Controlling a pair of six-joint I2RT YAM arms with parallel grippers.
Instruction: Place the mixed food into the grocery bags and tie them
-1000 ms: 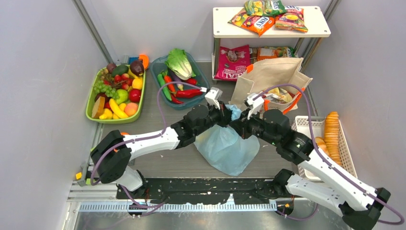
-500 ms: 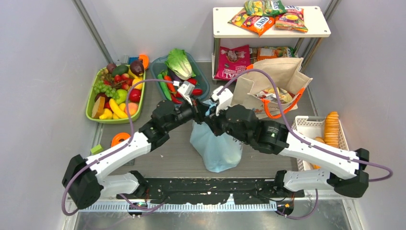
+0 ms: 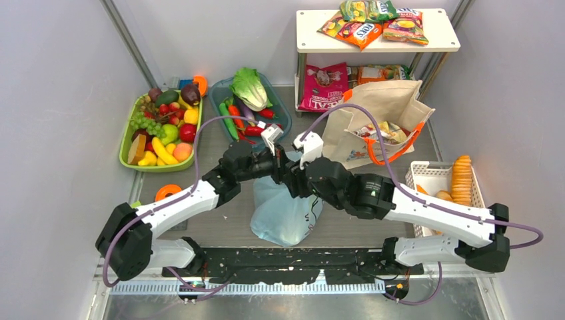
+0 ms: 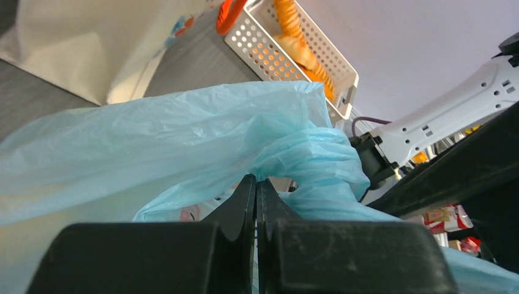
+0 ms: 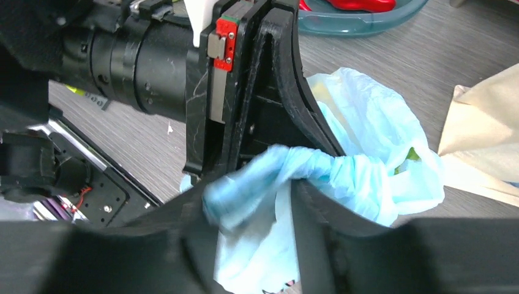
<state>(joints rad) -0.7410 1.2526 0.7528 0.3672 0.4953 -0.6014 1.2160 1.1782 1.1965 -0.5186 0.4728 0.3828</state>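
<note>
Right now my left tool (image 4: 256,184) is clamped tight on a twisted handle of the light-blue plastic bag (image 3: 283,217), which sits bulging on the bench (image 3: 206,167) between the two arms, near the canvas tote (image 3: 380,107). My right tool (image 5: 251,226) has its jaws apart with the other twisted strand lying between them, so I judge the knot half made. If that strand slides out, the twist may unwind, and a hard pull from the left could tear the thin film or tip the bag.
</note>
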